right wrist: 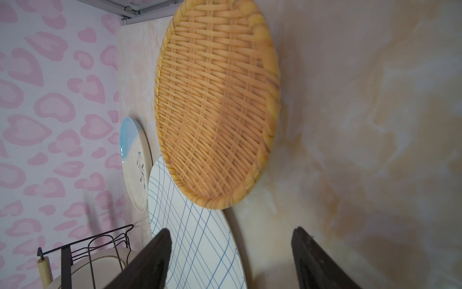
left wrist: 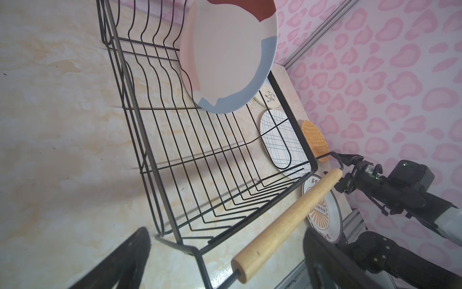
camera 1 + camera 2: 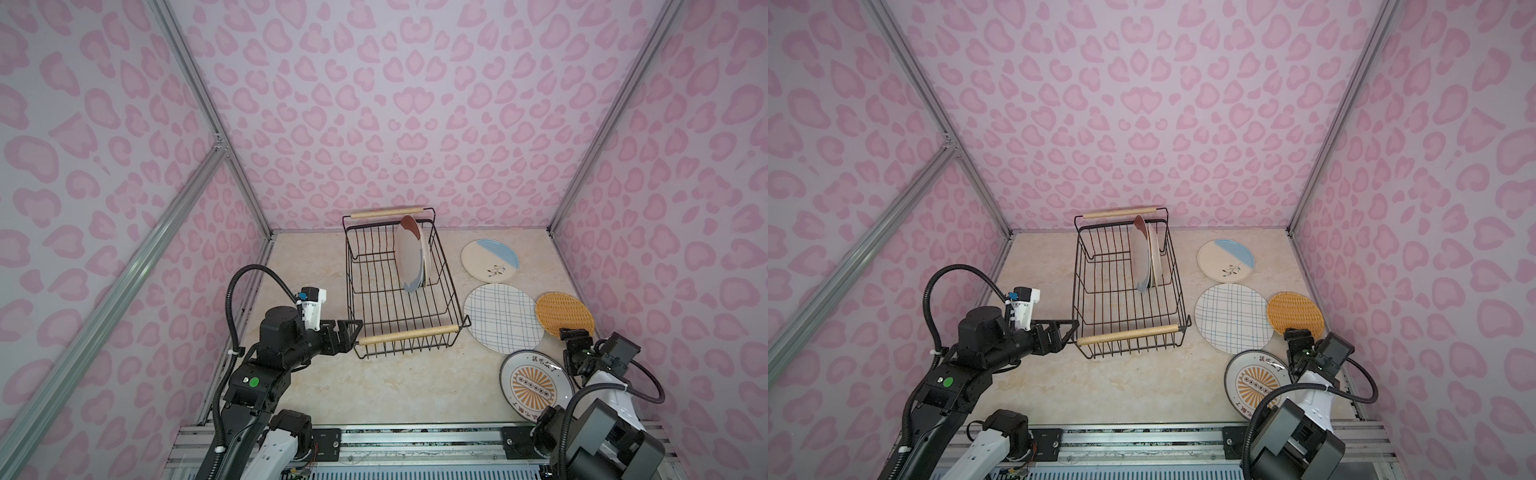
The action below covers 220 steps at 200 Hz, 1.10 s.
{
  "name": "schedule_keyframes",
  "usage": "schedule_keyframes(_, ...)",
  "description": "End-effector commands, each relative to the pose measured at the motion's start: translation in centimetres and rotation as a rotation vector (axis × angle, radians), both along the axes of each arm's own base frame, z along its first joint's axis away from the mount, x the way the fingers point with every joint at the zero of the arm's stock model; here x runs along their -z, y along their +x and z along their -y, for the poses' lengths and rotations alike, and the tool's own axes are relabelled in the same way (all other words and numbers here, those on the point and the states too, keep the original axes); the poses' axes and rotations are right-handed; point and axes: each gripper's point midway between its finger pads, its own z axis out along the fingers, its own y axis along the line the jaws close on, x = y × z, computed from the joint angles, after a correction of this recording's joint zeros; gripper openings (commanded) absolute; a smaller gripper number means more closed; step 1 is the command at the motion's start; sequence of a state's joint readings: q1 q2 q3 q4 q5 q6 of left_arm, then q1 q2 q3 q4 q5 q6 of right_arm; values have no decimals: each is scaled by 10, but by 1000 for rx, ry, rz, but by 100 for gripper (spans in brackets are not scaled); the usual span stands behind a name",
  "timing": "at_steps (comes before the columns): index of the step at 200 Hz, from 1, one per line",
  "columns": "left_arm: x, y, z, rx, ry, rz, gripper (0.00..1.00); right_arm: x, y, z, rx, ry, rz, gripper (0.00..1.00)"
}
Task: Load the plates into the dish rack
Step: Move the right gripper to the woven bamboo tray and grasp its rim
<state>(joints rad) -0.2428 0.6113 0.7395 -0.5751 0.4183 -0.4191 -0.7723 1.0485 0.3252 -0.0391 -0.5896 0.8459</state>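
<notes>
Right gripper [image 3: 573, 333] is hovering at the woven plate's [image 3: 563, 311] 6 o'clock edge, jaws well apart, gripping nothing. Left gripper [image 3: 348, 330] is sitting wide open and empty at the rack's [image 3: 409, 335] 7 o'clock corner. Blocked plate [image 3: 409, 253] is standing inside at 1 o'clock with more behind it, count unclear. Sprig plate [image 3: 489, 259], grid plate [image 3: 500, 318], woven plate and sunburst plate [image 3: 534, 386] are lying outside at 2–5 o'clock. So four are left to load.

I get soft, even light; the black wire dish rack [image 2: 287, 220] casts faint shadows on the marbled beige desk [image 2: 62, 125]. Top-view corners darken; the right tool's fingertips [image 1: 150, 262] blur.
</notes>
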Motion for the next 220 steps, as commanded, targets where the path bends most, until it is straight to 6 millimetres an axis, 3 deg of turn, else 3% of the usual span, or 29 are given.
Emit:
schedule_keyframes(1,-4,1,-1,-6,-4,29,97,-5,10,5,-24,-7,63,73)
schedule_keyframes(38,-4,1,-2,-9,-2,29,97,-3,16,12,-46,24,70,71)
schedule_keyframes(141,-2,3,-3,-17,3,20,97,34,25,17,23,105,88,67)
schedule_keyframes(201,-1,4,-4,-26,6,17,97,49,30,18,44,147,109,48)
schedule_keyframes(220,-2,4,-5,-29,6,19,97,50,34,17,31,148,117,34)
